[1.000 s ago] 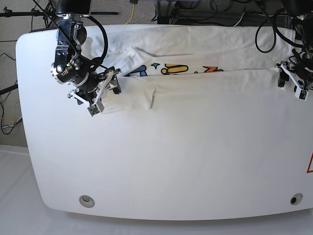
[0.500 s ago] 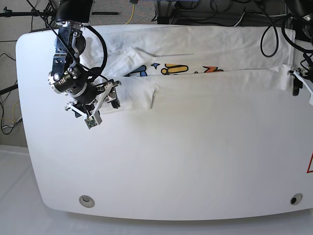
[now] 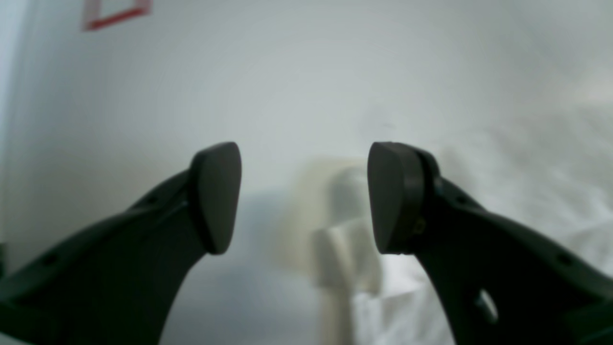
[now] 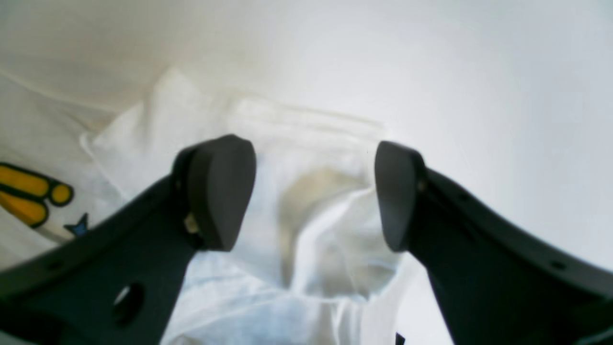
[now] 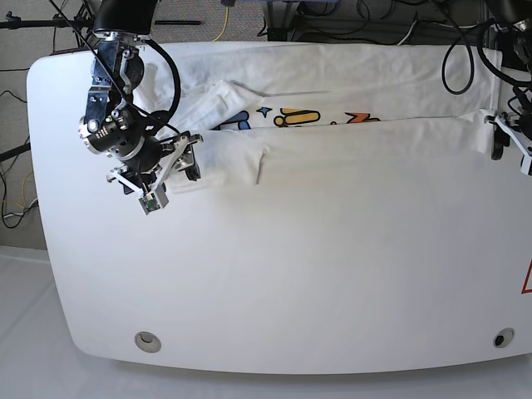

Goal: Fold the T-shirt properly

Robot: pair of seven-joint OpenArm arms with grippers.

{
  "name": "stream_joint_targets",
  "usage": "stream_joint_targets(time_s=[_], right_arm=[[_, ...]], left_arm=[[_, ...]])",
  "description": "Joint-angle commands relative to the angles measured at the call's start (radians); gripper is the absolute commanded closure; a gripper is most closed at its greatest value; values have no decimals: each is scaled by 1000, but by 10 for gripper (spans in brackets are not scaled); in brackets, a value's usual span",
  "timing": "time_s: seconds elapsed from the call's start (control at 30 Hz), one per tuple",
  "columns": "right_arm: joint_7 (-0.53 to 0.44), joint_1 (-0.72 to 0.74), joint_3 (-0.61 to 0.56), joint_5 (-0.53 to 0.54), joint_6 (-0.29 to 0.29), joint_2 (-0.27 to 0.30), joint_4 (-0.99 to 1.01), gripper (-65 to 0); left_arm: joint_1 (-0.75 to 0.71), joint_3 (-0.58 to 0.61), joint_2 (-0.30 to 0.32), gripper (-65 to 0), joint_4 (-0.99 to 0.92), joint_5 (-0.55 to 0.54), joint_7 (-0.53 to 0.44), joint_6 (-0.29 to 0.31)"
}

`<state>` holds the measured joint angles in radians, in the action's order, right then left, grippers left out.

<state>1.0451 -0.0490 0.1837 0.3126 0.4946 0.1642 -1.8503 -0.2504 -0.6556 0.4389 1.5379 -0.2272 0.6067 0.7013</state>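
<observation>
The white T-shirt [image 5: 349, 150] lies across the far half of the table, its near part folded up over the chest, so only a strip of the blue, yellow and orange print [image 5: 299, 116] shows. My right gripper [image 5: 191, 158] is at the shirt's left end. In the right wrist view it [image 4: 311, 196] is open, with rumpled white cloth [image 4: 306, 143] beneath and the yellow print [image 4: 28, 191] at left. My left gripper [image 5: 507, 137] is at the shirt's right end. In the left wrist view it [image 3: 304, 196] is open, just above a folded cloth corner [image 3: 345, 249].
The white table [image 5: 291, 274] has rounded corners and two round fittings near its front edge [image 5: 147, 340] [image 5: 499, 338]. A red mark [image 5: 527, 278] sits at the right edge and shows in the left wrist view [image 3: 115, 12]. Cables [image 5: 349, 17] hang behind the table.
Both grippers have drawn outward from the shirt's ends. My right gripper moved left and slightly nearer. My left gripper moved right, toward the table edge. The shirt lies as before.
</observation>
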Motion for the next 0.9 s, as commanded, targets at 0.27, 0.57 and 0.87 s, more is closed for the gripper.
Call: stream_joint_targets(time_s=[0.27, 0.57, 0.87], right_arm=[[-11, 18, -5, 61, 1, 1, -17, -404], [-9, 5, -9, 24, -1, -1, -24, -411], [7, 0, -17, 42, 2, -1, -35, -412]], left_arm=[[-22, 21, -64, -315, -8, -58, -22, -3], [-9, 13, -79, -343, 1, -17, -32, -3], [-15, 24, -85, -128, -10, 12, -16, -3]])
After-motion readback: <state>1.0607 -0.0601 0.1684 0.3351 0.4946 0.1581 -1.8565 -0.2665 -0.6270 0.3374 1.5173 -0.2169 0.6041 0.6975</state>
